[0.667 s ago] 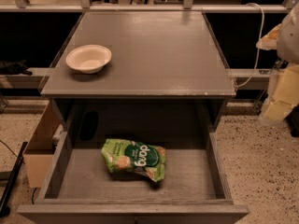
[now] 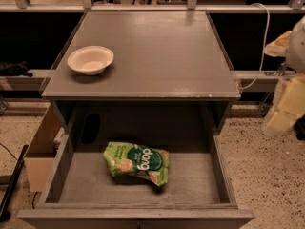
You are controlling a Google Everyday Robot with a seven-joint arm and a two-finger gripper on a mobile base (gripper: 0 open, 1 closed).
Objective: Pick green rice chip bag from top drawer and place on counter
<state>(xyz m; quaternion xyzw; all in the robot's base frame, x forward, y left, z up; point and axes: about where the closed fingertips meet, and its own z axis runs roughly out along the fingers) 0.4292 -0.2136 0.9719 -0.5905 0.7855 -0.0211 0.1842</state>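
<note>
Standing farthest left of the gripper (image 2: 285, 112), a brown cardboard box (image 2: 40, 147) rests on the speckled floor (image 2: 267, 175) against the cabinet's side. Next, well to the gripper's left, a white bowl (image 2: 90, 59) sits upright on the counter (image 2: 162, 56), near its left front corner. Below the counter, the top drawer (image 2: 190, 180) is pulled fully open, lower than the gripper and to its left. The green rice chip bag (image 2: 137, 162) lies flat on the drawer bottom, left of centre, apart from the walls. A white cable (image 2: 263, 42) hangs past the counter's right edge, just left of the gripper. The gripper itself hangs at the far right, beside the cabinet, well clear of the bag and holding nothing visible; it stands fully open.
</note>
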